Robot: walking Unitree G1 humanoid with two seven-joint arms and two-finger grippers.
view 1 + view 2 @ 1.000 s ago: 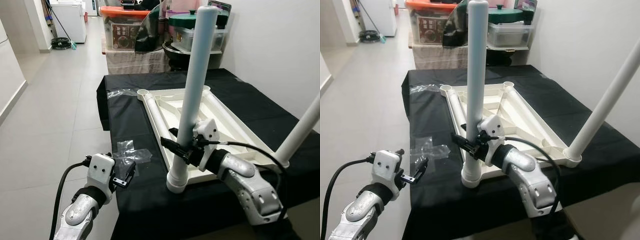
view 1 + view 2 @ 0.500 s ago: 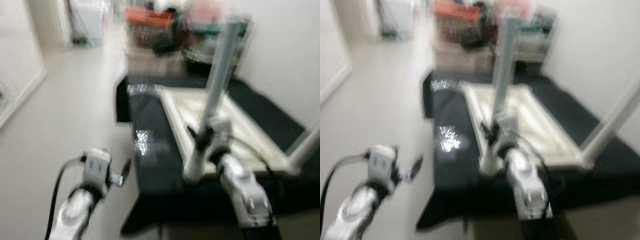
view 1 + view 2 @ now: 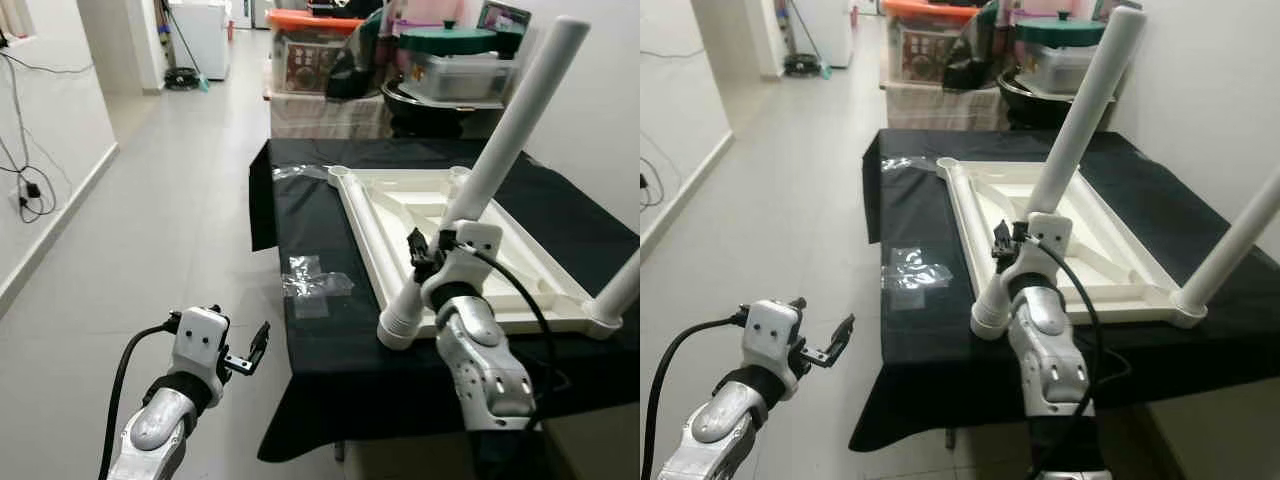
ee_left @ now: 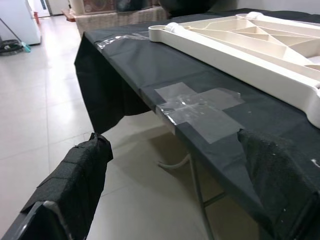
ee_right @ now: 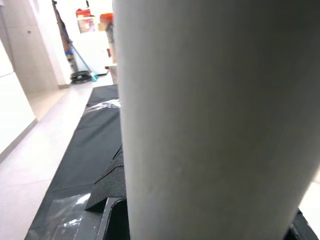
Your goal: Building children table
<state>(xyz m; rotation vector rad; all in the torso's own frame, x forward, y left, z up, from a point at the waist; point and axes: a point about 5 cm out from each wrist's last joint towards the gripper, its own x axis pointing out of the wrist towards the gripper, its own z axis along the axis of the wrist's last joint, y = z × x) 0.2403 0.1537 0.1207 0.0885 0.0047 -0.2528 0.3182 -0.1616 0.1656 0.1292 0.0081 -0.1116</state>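
An upturned white children's table top (image 3: 372,250) lies on a black-covered table (image 3: 320,345). A white table leg (image 3: 510,110) stands in its near left corner socket and leans up to the right. My right gripper (image 3: 420,256) is shut on that leg low down; in the right wrist view the leg (image 5: 215,125) sits right against a black finger pad (image 5: 107,187). A second leg (image 3: 622,290) stands in the near right corner. My left gripper (image 3: 257,343) hangs open over the floor, left of the table, with its fingers (image 4: 75,185) apart and nothing between them.
A clear tape cross (image 4: 197,102) is stuck on the black cloth near the table's left edge. Storage boxes (image 3: 320,60) and a lidded pot (image 3: 450,60) stand behind the table. A tiled corridor (image 3: 170,200) opens to the left, with cables (image 3: 25,190) along the wall.
The whole view has shifted after a blurred moment: the camera now stands further back and to the left. The right gripper still holds the leg, which looks more tilted. The left arm's pose is unchanged.
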